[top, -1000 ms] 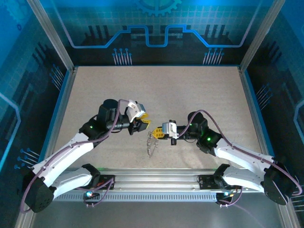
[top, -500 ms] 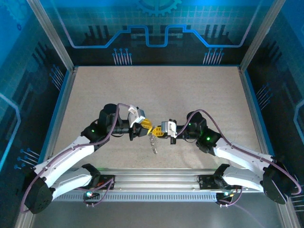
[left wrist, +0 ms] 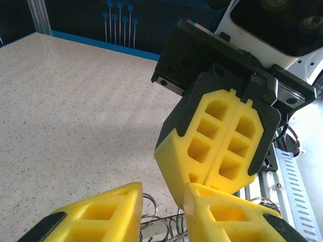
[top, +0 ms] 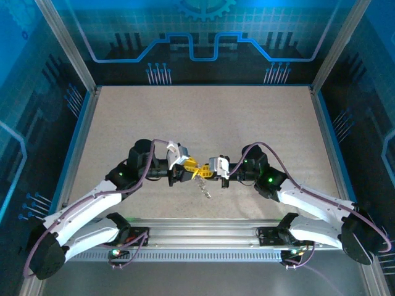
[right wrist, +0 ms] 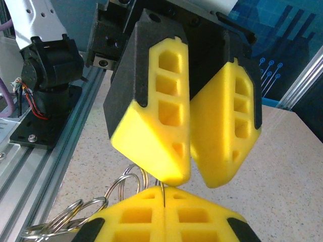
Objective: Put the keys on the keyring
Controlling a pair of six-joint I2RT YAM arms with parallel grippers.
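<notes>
Speckled beige tabletop (top: 203,117) under blue printed walls (top: 197,43), and both arms are folded in nose to nose just ahead of the aluminium rail (top: 203,229). From above, the left gripper (top: 193,167) and right gripper (top: 203,173) have their yellow tips touching or very nearly so, hard to separate. A small silver tangle, the keyring (top: 204,187), dangles just below the meeting point.

Over to the right wrist camera: the right gripper (right wrist: 164,194) has its two yellow fingers pressed flat together, seam tight, with a thin wire poking up out of that seam. The keyring (right wrist: 103,204) spills out to the side as several overlapping silver loops, and those fingers hide the rest of it. Whether any keys ride on those loops I cannot tell. Right above, the left gripper (right wrist: 194,176) points down with its tips slightly parted in a narrow V, crowding the view. Off to the side, a black motor housing (right wrist: 48,70) sits bolted on the rail (right wrist: 45,166).

Left wrist camera now: the left gripper (left wrist: 163,195) is narrowly spread, and the keyring (left wrist: 161,229) loops show low in the gap between its fingers. Dead ahead, the right gripper (left wrist: 204,176) closes off the space, pads pressed together, tips coming down between the left's fingers.
</notes>
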